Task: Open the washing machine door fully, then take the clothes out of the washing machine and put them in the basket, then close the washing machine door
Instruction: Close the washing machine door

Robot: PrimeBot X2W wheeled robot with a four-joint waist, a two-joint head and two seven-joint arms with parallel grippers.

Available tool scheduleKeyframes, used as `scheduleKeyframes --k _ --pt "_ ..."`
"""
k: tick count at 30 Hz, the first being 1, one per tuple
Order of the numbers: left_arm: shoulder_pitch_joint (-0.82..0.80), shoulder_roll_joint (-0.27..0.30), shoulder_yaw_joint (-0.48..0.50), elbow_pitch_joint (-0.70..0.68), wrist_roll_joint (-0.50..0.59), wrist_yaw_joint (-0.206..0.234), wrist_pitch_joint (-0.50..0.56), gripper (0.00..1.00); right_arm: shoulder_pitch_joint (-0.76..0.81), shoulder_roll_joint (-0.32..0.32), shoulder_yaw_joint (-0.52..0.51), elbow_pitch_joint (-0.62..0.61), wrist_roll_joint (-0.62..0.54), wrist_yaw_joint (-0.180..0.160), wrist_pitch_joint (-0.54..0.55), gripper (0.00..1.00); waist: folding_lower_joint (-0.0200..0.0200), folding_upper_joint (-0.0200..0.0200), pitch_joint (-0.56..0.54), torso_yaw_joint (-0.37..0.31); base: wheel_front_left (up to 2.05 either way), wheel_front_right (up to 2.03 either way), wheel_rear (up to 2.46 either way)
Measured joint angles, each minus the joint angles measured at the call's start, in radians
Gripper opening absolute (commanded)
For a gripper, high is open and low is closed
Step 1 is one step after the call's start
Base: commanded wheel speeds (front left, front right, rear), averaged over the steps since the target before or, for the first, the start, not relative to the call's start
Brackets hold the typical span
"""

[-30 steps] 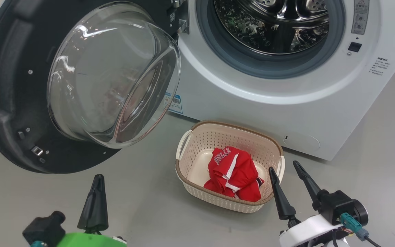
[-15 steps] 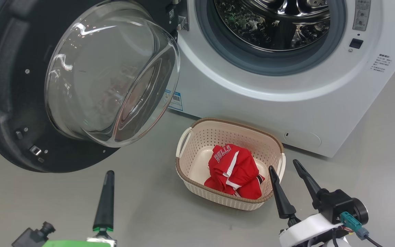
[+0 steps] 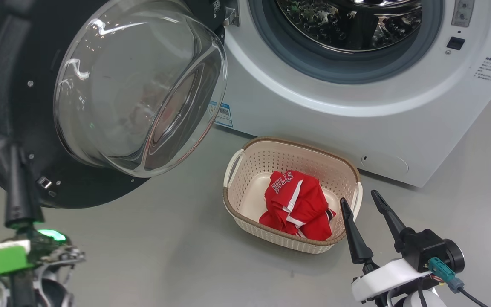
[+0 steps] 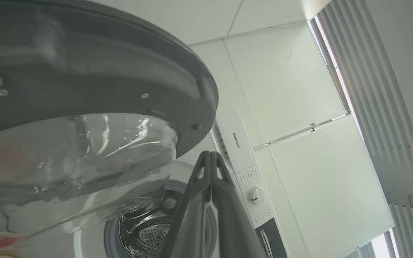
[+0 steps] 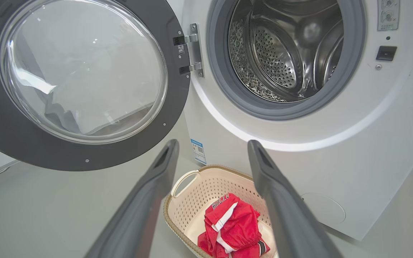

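Head downward, left wrist upward, right wrist forward (door [image 3: 139, 89] in all)

Between the fingers of the right claw [image 5: 212, 142], the clothes [image 5: 233, 225] and basket [image 5: 206, 186] run off the bottom edge. Left of the left claw [image 4: 210, 154], the door [image 4: 84, 71] is blurry.

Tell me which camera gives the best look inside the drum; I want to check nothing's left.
Right wrist view: the drum faces it almost squarely, perforated steel wall lit, nothing seen inside. The head view crops its upper part. The left wrist view catches a sliver beside the shut left gripper.
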Motion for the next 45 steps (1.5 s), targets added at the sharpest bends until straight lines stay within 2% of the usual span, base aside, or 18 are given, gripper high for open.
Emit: scheduleKeyframes --k 6,13,19,23,33,40,45 --pt "-0.069 0.078 0.146 0.028 -0.022 0.000 -0.001 0.00 -0.006 -0.001 -0.001 0.000 -0.002 0.000 0.000 1.00 0.0000 0.0000 0.010 0.006 0.00 0.00 0.00" --pt "-0.145 0.186 0.287 0.180 -0.077 0.002 0.006 0.00 -0.019 -0.001 -0.004 -0.001 -0.009 0.000 0.000 1.00 0.0000 0.0000 0.020 0.006 0.00 0.00 0.00" --pt "-0.201 0.267 0.331 0.336 -0.125 0.055 0.048 0.00 -0.022 -0.006 -0.001 0.000 -0.010 0.005 0.000 1.00 0.0000 0.0000 0.028 -0.001 0.00 0.00 0.00" --pt "-0.237 0.303 0.322 0.426 -0.140 0.086 0.090 0.00 -0.029 -0.007 -0.002 0.000 -0.019 0.005 0.000 1.00 0.0000 0.0000 0.034 -0.013 0.00 0.00 0.00" --pt "-0.305 0.338 0.253 0.587 -0.201 0.142 0.225 0.00 -0.039 -0.012 -0.003 0.002 -0.020 0.009 0.000 1.00 0.0000 0.0000 0.042 -0.031 0.00 0.00 0.00" --pt "-0.308 0.347 0.222 0.656 -0.221 0.140 0.309 0.00 -0.039 -0.012 -0.004 0.005 -0.020 0.016 0.000 1.00 0.0000 0.0000 0.044 -0.040 0.00 0.00 0.00" --pt "-0.308 0.347 0.193 0.688 -0.244 0.115 0.375 0.00 -0.039 -0.012 -0.006 0.005 -0.020 0.016 0.000 1.00 0.0000 0.0000 0.046 -0.041 0.00 0.00 0.00"
